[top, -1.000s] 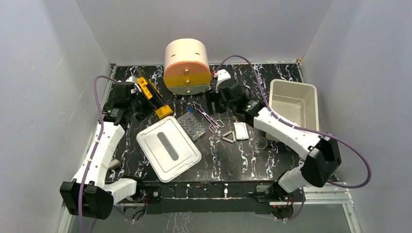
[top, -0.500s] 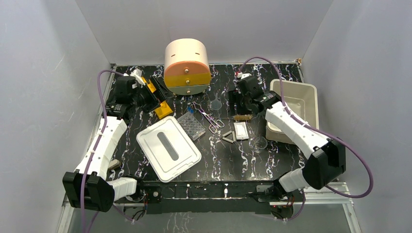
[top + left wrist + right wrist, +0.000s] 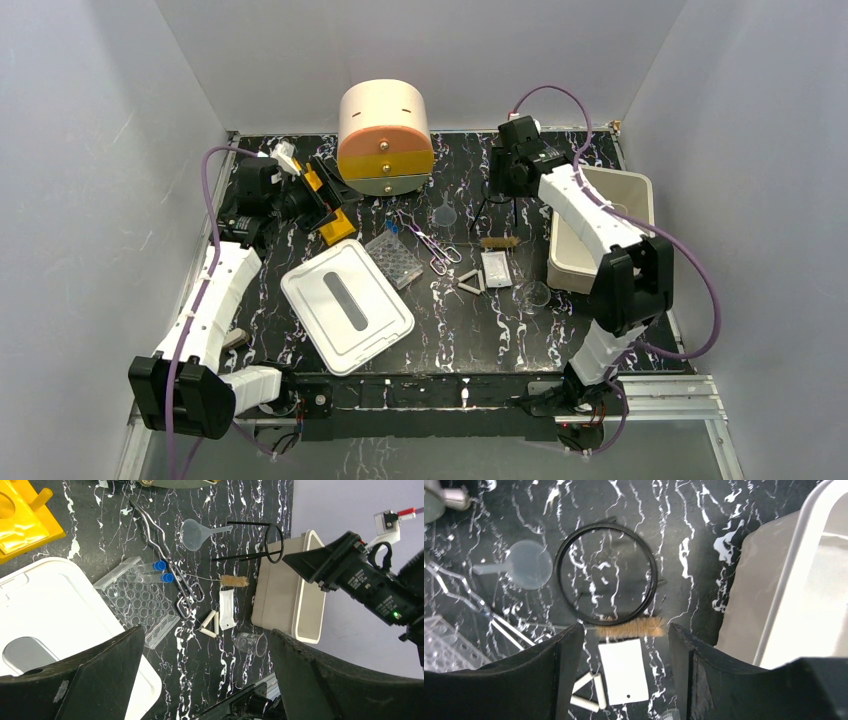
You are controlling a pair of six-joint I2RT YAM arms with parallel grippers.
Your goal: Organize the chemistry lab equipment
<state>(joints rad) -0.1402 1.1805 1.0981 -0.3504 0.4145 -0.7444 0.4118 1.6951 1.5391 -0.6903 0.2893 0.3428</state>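
right fingers [image 3: 551,680] spread wide, small brush [image 3: 631,628] and black ring [image 3: 557,572] between them; left fingers [image 3: 85,680] spread too, well plate [image 3: 142,605] just off one tip

No word, number or brand can be read in any view. In the left wrist view, the black housing [image 3: 372,590] behind the right hand [image 3: 292,561] carries a few lines of small white print. They are too small and blurred to make out.
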